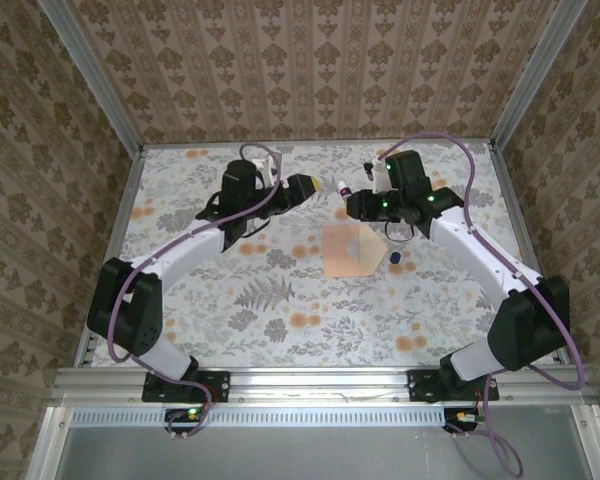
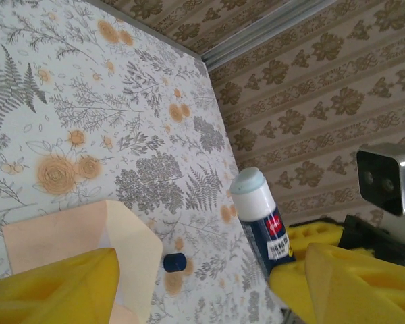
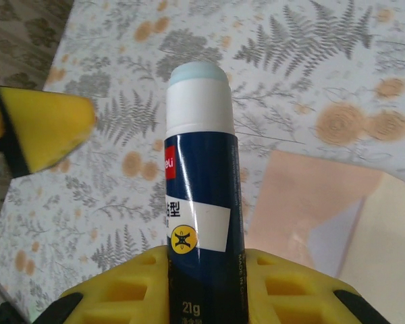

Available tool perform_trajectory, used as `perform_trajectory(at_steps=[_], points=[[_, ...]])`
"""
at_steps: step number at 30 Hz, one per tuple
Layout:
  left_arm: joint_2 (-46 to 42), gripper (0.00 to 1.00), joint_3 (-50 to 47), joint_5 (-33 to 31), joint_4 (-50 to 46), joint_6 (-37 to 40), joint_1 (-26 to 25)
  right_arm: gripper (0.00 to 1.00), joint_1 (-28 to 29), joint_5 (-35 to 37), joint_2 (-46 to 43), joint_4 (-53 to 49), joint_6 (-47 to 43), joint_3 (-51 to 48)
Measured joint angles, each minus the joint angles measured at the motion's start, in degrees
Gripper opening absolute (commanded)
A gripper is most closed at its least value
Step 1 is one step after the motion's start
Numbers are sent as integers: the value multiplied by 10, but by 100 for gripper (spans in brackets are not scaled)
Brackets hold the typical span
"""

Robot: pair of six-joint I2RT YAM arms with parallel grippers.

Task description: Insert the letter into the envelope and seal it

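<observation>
Wallpapered walls are enclosing a floral-covered bench, on which the envelope is lying flat near the middle, its pointed flap open. A pale sliver at its mouth, apparently the letter, is sitting inside, so insertion is looking done. The right claw is clamping an uncapped glue stick, whose blue cap is lying just beside the envelope. The left claw is hanging near the stick's tip with jaws apart, holding nothing. Gluing and folding down the flap are remaining.
</observation>
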Motion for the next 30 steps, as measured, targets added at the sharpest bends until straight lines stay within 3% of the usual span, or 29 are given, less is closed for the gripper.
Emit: perform_trajectory(at_steps=[16,30], points=[[-33,69,-53,-18,77,-83,-36,5,65,6,-5,105,30,-8],[-32,55,-56,-35,153,-136,-36,5,80,10,-1,122,32,-8]])
